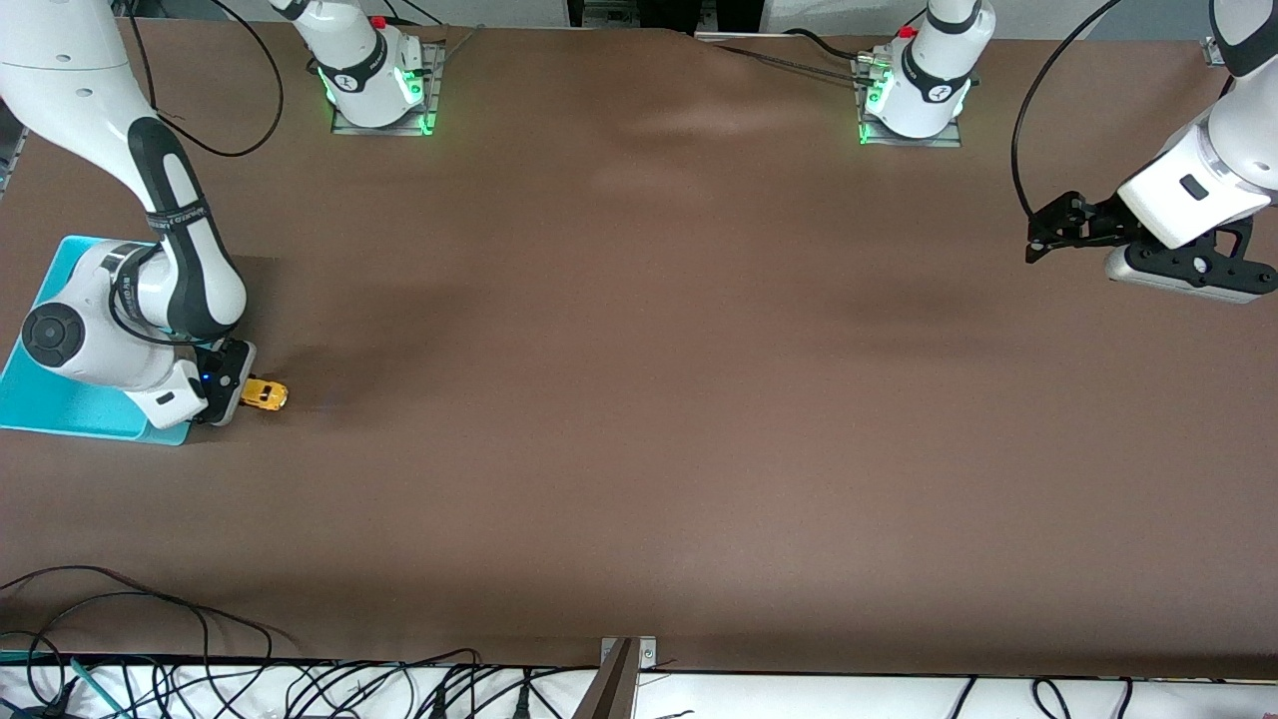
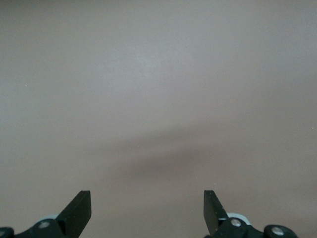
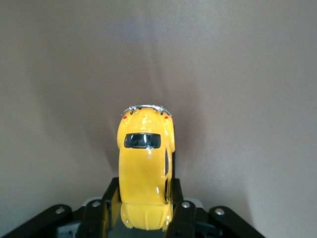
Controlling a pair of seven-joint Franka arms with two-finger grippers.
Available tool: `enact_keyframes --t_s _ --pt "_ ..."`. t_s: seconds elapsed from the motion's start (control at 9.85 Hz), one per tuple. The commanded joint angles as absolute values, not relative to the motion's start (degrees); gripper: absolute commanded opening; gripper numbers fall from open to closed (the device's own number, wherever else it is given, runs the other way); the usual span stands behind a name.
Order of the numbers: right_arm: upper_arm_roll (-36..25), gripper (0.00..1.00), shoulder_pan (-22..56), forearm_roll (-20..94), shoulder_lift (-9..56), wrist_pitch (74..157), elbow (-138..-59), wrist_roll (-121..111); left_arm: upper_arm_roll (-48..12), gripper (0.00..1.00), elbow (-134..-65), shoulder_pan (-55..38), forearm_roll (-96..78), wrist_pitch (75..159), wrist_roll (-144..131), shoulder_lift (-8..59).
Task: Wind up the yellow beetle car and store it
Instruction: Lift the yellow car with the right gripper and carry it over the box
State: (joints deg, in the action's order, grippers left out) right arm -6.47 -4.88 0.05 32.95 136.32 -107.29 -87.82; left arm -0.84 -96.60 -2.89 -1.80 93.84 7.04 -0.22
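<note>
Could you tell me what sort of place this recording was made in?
Probably a robotics lab bench: two arm bases bolted to a brown-covered table, loose cables along its edge, and a toy yellow beetle car beside a teal tray.

— Lit evenly from above? Bright enough?

— Bright and diffuse across the brown table [image 1: 639, 399]; pale sheen near the upper middle of the frame, soft shadow patches at mid-height toward both edges.

— Any glare?

— Green glow at both arm bases along the top; small highlights on the yellow beetle car [image 3: 145, 171] in the right wrist view.

— Focus?

— Sharp in the front view. Softer in the left wrist view, with one smeared dark shadow band low in the frame.
</note>
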Motion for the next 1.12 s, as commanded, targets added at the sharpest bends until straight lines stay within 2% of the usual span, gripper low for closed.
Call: enact_keyframes --t_s 0.0,0.3,0.51,0.81,1.02 --pt "-4.8 0.0 -5.1 1.3 27.5 133.6 -107.8 -88.0 -1.2 1.0 -94.7 -2.5 -1.9 92.5 6.9 0.4" --pt "-5.1 0.0 -5.2 1.3 22.7 122.7 -104.3 -88.2 -1.1 1.0 -94.7 -2.5 -1.9 92.5 6.9 0.4" --pt "-8.2 0.0 -5.3 1.2 20.4 118.1 -103.0 -89.0 -1.2 1.0 -94.7 -2.6 -2.1 92.5 6.9 0.4" --pt "-15.6 0.0 -5.4 1.4 19.8 117.8 -103.4 -96.2 -1.2 1.0 -94.7 -2.7 -2.1 92.5 6.9 0.4" --pt "-17.0 0.0 -8.5 3.0 21.3 120.3 -104.7 -100.1 -1.2 1.0 -94.7 -2.7 -2.1 92.5 6.9 0.4"
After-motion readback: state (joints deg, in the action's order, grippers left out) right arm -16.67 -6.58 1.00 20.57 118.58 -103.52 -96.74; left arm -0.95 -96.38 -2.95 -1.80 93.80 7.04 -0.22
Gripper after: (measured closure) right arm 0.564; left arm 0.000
